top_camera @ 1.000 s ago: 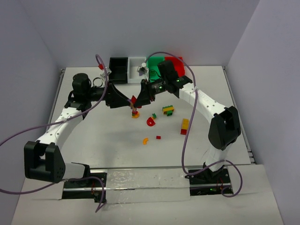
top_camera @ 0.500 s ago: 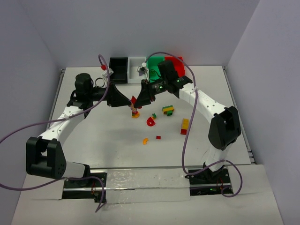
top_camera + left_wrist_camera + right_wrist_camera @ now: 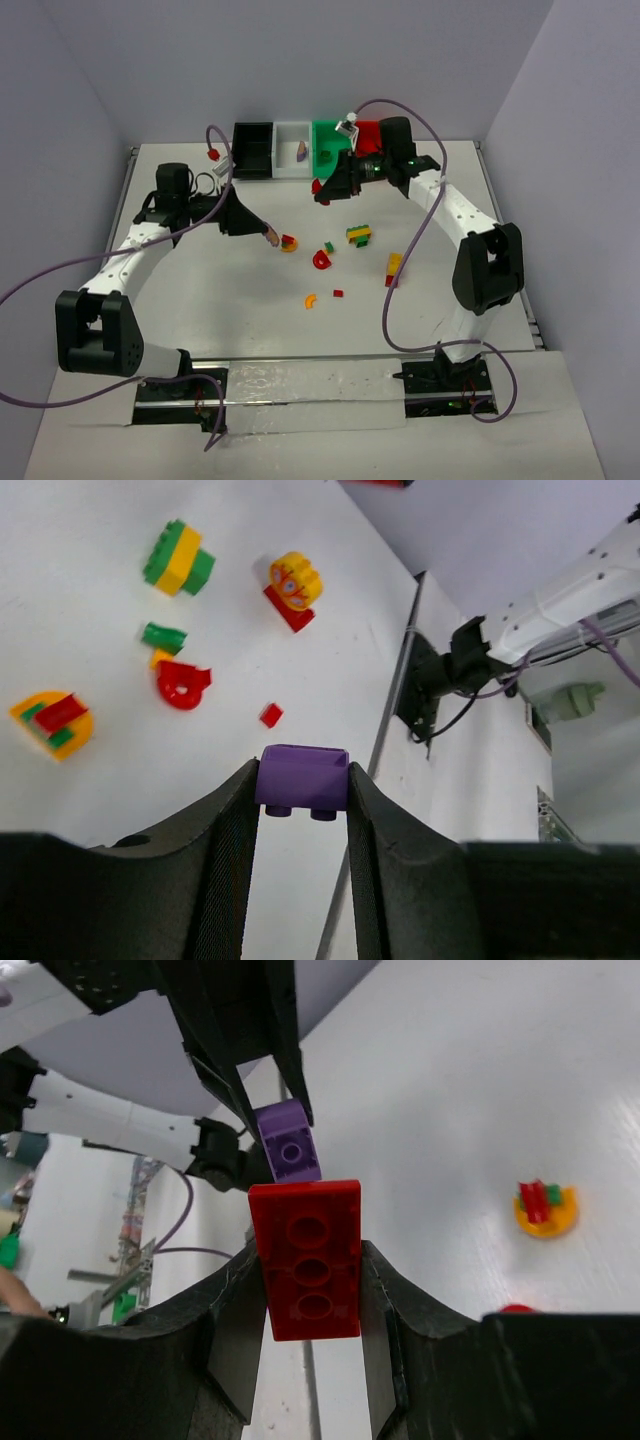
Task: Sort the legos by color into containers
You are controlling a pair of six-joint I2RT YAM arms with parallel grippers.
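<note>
**Both grippers loaded in front of the green container**

The green container stands third in a touching row of four along the far edge of the table. The white container is directly on its left and the black container beyond that. The red container is on its right, partly hidden by the right arm.

The right gripper hangs just in front of the green container's near-left corner, jaws clenched on a flat red brick. The left gripper sits farther to the near side and left of the green container, jaws clamped on a small purple brick. The two tips point toward each other with a gap between them.

Loose legos lie on the near side of the green container:
- An orange disc lies just beside the left gripper's tip.
- A green piece and a red curved piece lie straight in front.
- A green-and-yellow stack lies slightly to the right.
- A yellow-and-red stack lies farther right and nearer.
- An orange curved piece and a tiny red piece lie farthest from it.

A small piece of unclear colour lies in the white container. Bare tabletop spreads left of this cluster to the table's left edge, and from its nearest pieces to the near edge. A narrower strip runs right of the yellow-and-red stack.
</note>
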